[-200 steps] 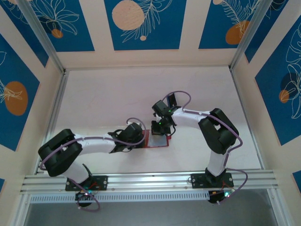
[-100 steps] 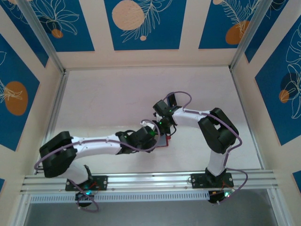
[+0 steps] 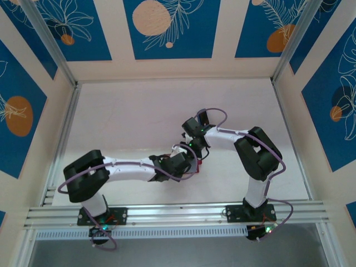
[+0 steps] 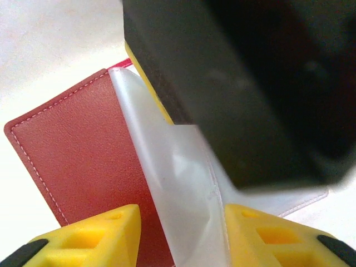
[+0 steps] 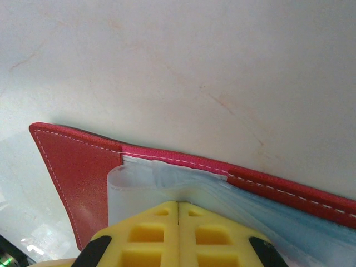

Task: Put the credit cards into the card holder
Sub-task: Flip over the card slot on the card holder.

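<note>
Small red leather-like folding card holder (image 4: pixel 67 144) is found opened flat directly beneath both hands. Left gripper (image 4: pixel 181 236): fingers held apart, a pale clear plastic pocket (image 4: pixel 167 161) standing up between them. Right gripper (image 5: pixel 178 210): fingers closed together, tips pressed onto the pockets. Pocket film is judged thin, floppy and slippery, so it is best taken at its free edge with the stiffer cover pinned.

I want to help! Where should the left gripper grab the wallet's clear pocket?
Pinch the clear pocket edge-on from its free end, a finger on each face: its sheet stands thin off the red wallet, and the right gripper holds the far end.
</note>
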